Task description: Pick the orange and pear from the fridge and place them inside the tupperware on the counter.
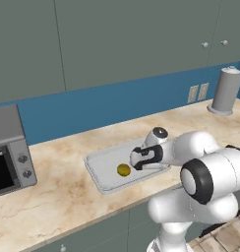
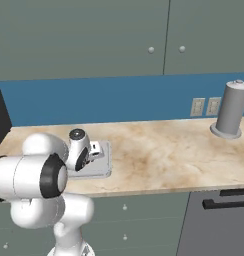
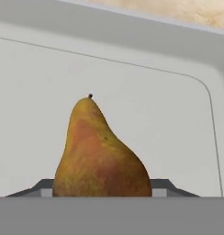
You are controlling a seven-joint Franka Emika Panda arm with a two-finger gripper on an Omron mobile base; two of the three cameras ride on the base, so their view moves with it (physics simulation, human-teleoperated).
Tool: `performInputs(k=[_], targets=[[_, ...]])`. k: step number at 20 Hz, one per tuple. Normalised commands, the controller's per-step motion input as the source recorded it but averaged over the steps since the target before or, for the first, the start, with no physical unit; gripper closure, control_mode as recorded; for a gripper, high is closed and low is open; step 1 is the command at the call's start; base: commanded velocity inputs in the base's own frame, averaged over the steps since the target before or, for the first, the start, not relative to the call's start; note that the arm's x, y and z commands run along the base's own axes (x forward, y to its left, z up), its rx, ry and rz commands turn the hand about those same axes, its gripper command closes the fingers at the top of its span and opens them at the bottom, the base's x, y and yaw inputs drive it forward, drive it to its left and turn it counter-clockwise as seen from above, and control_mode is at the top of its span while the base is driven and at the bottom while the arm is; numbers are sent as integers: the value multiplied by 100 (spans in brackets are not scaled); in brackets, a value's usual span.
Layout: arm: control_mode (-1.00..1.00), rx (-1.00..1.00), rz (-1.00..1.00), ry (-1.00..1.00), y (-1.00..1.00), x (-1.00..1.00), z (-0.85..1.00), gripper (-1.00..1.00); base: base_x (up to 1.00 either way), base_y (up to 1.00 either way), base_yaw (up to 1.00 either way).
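The pale grey tupperware [image 1: 100,179] [image 2: 103,172] [image 3: 178,114] lies on the beige counter [image 1: 58,197] [image 2: 164,155]. The small round orange [image 1: 123,170] rests inside it near the front. My gripper [image 1: 137,159] [image 2: 97,150] [image 3: 102,188] hangs low over the tray's right part. In the hand view the brownish pear [image 3: 98,156] stands stem-up over the tray floor, and my two dark fingertips [image 3: 40,187] sit against its sides, shut on it. The fridge is out of view.
A grey toaster oven [image 1: 9,147] stands at the counter's left end. A tall grey canister [image 1: 226,91] [image 2: 231,110] stands at the back right near two wall outlets [image 1: 198,92]. Cabinets hang above, and the counter's front edge runs under my arm.
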Motion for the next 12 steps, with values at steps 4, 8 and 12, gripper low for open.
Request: performInputs(k=[4, 8, 12], targets=[[-100, 0, -1, -2, 0, 0, 36, -100, 0, 0, 0], [-100, 0, 0, 0, -3, -16, 68, -100, 0, 0, 0], [-100, 1, -3, -1, -52, -75, 53, -100, 0, 0, 0]])
